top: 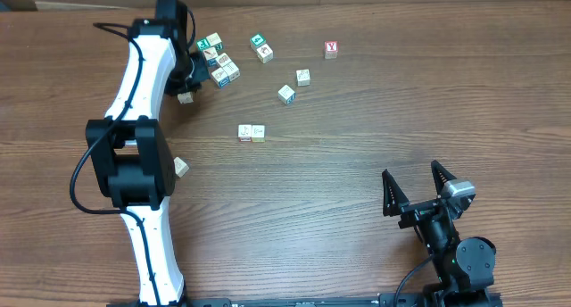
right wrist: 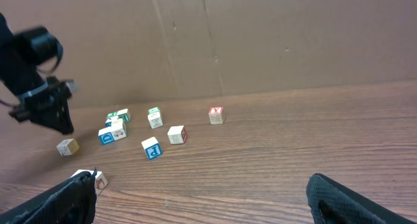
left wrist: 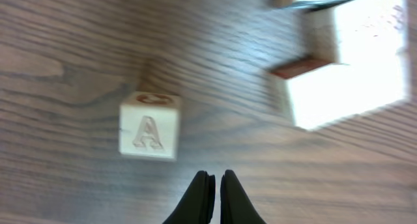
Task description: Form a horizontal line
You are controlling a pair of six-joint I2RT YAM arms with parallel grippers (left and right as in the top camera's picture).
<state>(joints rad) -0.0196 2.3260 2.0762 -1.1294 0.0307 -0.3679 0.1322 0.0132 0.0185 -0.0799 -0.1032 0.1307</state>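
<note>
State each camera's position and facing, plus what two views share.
Overhead: above the table, looking straight down; left arm, right arm show.
Left wrist: on left arm, facing down at "A" cube; shut left hand below.
Right wrist: low, facing the cardboard wall; open right hand at corners.
Shared: overhead and right wrist show the red "Y" cube.

Under me spreads a dark brown wooden table (top: 339,209), its grain running side to side. Along its far edge stands a plain brown cardboard wall (right wrist: 273,35) with faint upright creases. The light is even and soft.
</note>
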